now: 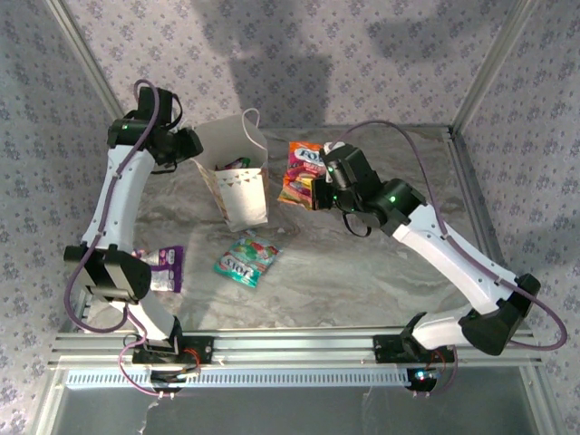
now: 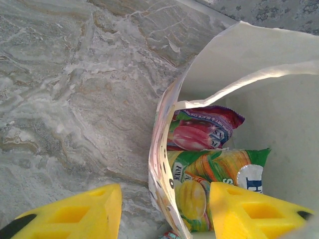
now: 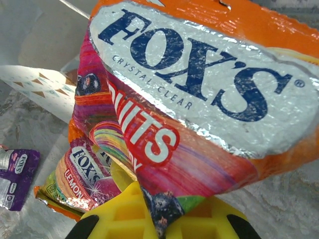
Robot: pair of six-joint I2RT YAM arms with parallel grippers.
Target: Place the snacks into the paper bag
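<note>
Far left on the marbled table: purple packet, flat, just beside the left arm's elbow.

Up and to the right: left gripper at the left rim of the paper bag. Yellow fingers spread, straddling the bag's side wall, one outside over bare table, the other inside over the contents. Wall standing between them, not visibly pinched.

Paper bag upright, mouth open, left of table centre. Inside, seen from the left wrist: purple-red packet deeper in, yellow-green packet nearer the camera, both resting against the printed wall.

In front of the bag, toward the arm bases: teal packet, flat on the table, apart from the bag.

Right of the bag, near but not touching: red-orange packet, pinched at one edge by the right gripper. Fingers pressed together on the foil, white logo facing the right wrist camera. Lemon-labelled part: same packet or another, held or loose, cannot tell. Contact with the table, cannot tell.
</note>
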